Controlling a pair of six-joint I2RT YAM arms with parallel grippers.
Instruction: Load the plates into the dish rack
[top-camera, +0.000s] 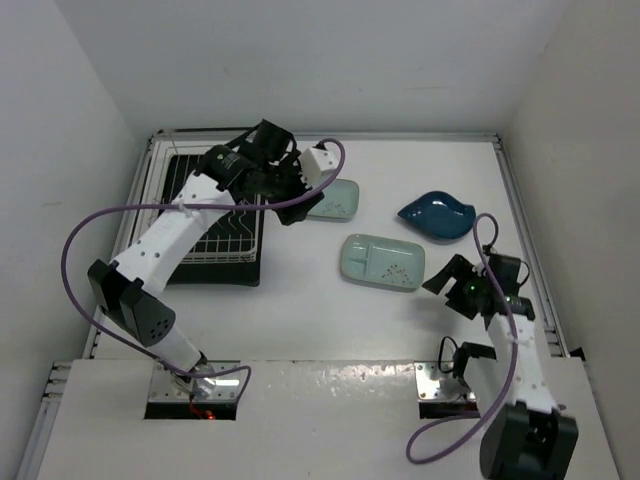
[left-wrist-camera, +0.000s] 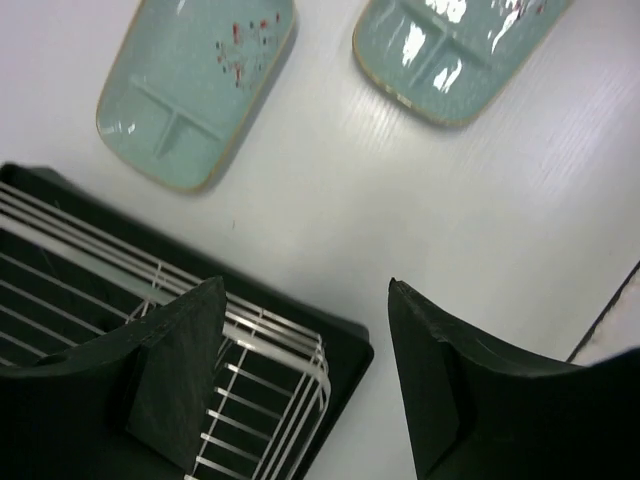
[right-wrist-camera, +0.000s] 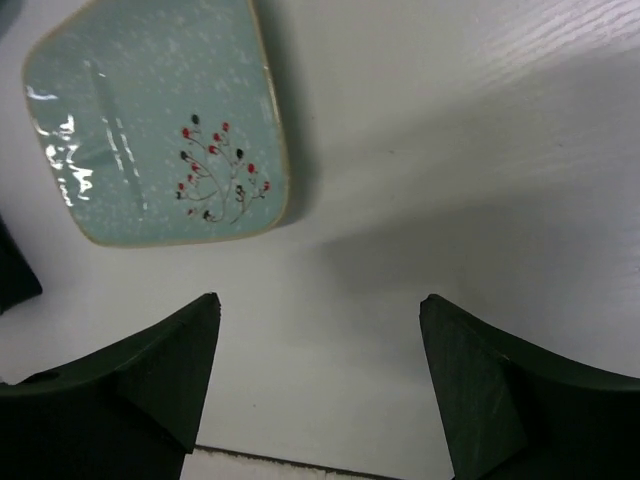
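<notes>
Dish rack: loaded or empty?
Empty: the near mint plate, far mint plate and blue dish all lie on the table, outside the dish rack.

dish rack (top-camera: 235, 238): mostly behind left arm (top-camera: 170, 238) | far mint plate (top-camera: 340, 203): left end hidden

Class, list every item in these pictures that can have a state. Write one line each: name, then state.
Left gripper: open, holding nothing, above the rack's corner.
Right gripper: open, holding nothing.
Far mint plate: flat on the table, not loaded.
Near mint plate: flat on the table, not loaded.
Blue dish: flat on the table, not loaded.
Rack: no plate in the part that shows.
</notes>
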